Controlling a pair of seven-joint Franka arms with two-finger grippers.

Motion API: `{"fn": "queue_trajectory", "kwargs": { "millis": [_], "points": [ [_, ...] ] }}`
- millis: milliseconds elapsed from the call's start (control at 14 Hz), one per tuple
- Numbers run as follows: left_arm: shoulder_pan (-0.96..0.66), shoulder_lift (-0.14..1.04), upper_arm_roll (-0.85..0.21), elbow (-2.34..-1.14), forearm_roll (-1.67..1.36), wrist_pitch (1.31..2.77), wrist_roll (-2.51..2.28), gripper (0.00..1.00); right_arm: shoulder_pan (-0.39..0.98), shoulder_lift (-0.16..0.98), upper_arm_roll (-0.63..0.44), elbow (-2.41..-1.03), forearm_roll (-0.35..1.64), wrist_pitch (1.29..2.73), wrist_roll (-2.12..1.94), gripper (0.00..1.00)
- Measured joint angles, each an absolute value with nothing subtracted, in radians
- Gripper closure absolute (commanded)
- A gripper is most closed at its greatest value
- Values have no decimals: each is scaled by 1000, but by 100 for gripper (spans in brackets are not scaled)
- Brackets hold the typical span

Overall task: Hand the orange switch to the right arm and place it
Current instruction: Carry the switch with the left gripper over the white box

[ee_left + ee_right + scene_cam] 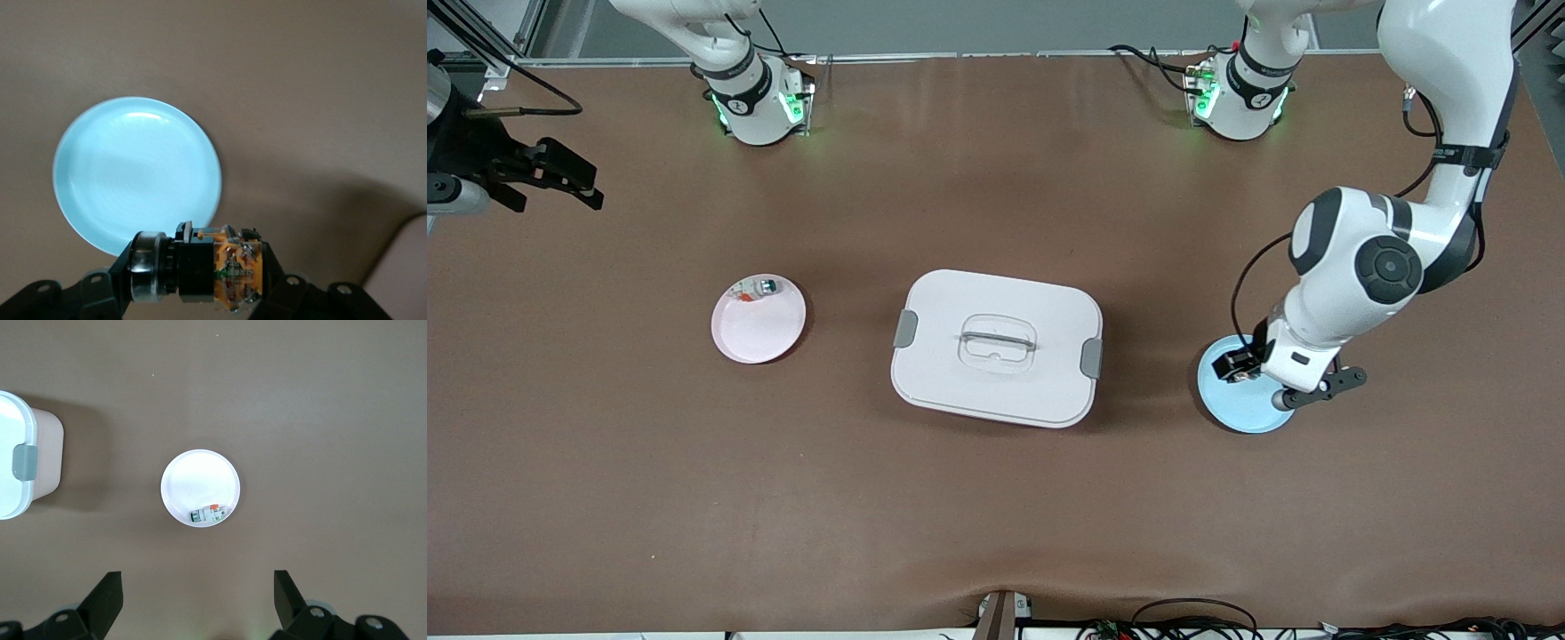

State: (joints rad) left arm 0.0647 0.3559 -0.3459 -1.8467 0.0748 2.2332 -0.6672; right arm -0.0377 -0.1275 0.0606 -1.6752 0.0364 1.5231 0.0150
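My left gripper (200,275) is shut on the orange switch (235,268), a black block with an orange end and a metal ring. It holds the switch lying crosswise between its jaws, well above the blue plate (133,170). In the front view the left gripper (1240,366) hangs over that blue plate (1249,404) at the left arm's end of the table. My right gripper (560,173) waits open and holds nothing, raised over the right arm's end of the table. Its fingers (107,597) stand wide apart.
A white lidded box (996,391) with a handle and grey clips sits mid-table. A pink plate (758,329) lies toward the right arm's end, with a tiny pale green-topped piece (767,286) on it. In the right wrist view the plate (193,480) and piece (210,514) lie below.
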Motion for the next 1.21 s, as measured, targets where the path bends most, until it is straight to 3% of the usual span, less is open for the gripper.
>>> {"fn": "queue_trajectory", "kwargs": {
  "millis": [357,1214],
  "points": [
    [41,357,-461,-1728,-67,2165,-874,100,-38,-128,59,-1675,36,1528,15,0],
    [-283,515,-475,-1429,-310,2222,-1525,100,-68,-129,47,-1646,31,1413,5,0]
  ]
}}
